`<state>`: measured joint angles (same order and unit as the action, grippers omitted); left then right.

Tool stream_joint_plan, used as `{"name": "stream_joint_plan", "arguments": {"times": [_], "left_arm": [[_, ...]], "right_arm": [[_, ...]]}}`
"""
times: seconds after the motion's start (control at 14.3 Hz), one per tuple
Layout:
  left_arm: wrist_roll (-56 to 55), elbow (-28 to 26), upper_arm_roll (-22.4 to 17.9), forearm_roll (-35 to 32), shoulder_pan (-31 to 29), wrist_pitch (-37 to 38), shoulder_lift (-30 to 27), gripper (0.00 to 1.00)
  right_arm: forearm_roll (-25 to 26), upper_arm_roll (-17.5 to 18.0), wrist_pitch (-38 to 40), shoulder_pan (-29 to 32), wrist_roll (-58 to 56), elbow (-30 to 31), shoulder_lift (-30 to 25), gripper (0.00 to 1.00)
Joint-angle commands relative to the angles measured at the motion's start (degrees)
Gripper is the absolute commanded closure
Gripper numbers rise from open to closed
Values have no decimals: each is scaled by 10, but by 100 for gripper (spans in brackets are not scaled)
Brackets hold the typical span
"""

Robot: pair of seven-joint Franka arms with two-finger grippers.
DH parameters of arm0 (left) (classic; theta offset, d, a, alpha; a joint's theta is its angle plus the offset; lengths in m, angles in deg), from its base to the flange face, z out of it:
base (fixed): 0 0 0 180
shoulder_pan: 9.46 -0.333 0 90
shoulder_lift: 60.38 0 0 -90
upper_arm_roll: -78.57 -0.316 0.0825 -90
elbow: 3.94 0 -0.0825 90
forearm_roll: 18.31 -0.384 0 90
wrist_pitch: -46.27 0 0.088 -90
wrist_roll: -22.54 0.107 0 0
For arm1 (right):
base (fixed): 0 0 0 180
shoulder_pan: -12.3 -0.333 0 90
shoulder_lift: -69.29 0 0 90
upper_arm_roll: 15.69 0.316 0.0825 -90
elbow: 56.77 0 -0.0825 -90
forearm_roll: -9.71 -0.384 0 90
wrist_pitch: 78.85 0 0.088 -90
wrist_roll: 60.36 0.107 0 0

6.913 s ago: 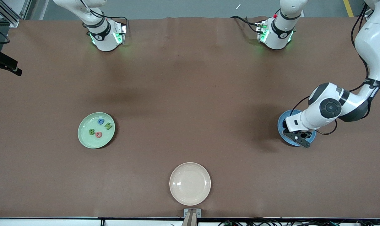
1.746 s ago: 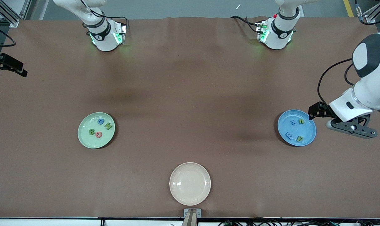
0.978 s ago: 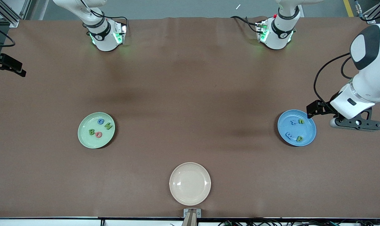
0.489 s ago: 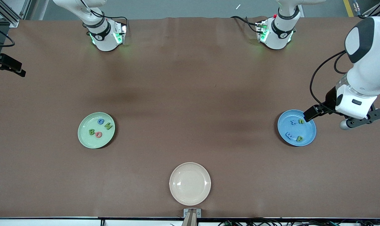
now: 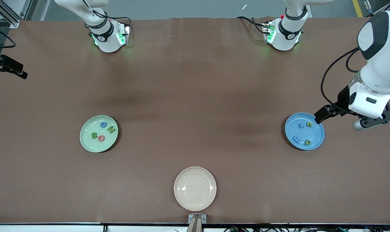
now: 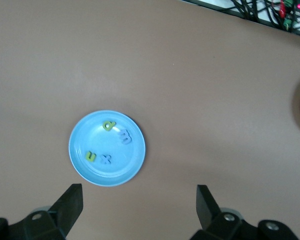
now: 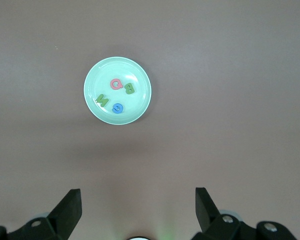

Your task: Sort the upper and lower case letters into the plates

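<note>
1. Plates are the things to fill: the sky blue plate (image 5: 304, 131) lies on the brown table (image 5: 195, 96), toward the left arm's end.
2. The left gripper (image 6: 139, 209) hangs high with its fingers (image 6: 70, 202) spread wide and holds nothing; the sky blue plate lies on the table below it, off to one side.
3. This plate is round and shallow and carries four small letters: a green "p" (image 5: 307, 142), a pale blue "m" (image 5: 296, 139), a green "n" (image 5: 309, 124) and a blue "x" (image 5: 300, 125).
4. The right gripper (image 7: 138, 209) is also wide apart and empty, high above the table, where its arm waits.
5. Below it lies the pale green plate (image 5: 99, 133), the same round shape, with a blue "G" (image 5: 103, 124), a green "N" (image 5: 111, 130), a green "B" (image 5: 93, 135) and a pink "Q" (image 5: 101, 138).
6. Well apart from both grippers, nearest to the front camera, stands an empty cream plate (image 5: 195, 188).
</note>
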<state>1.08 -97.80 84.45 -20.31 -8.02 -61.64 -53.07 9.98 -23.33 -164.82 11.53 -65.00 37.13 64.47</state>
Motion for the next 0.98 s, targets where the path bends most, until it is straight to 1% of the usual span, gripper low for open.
{"name": "stream_joint_plan", "arguments": {"times": [0.0,0.35,0.49,0.91], "left_arm": [[64,-6,-1,0,-26,-4,-13,0],[138,4,2,-1,-35,-11,-19,0],[139,12,3,8,-35,-7,-19,0],[135,24,3,2,-34,-3,-22,0]], "right_arm": [[-9,-4,-10,-4,-5,20,-19,0],[-2,-3,-10,-5,-8,20,-19,0],[0,-3,-10,-5,-10,20,-19,0],[3,-3,-10,-5,-19,20,-19,0]]}}
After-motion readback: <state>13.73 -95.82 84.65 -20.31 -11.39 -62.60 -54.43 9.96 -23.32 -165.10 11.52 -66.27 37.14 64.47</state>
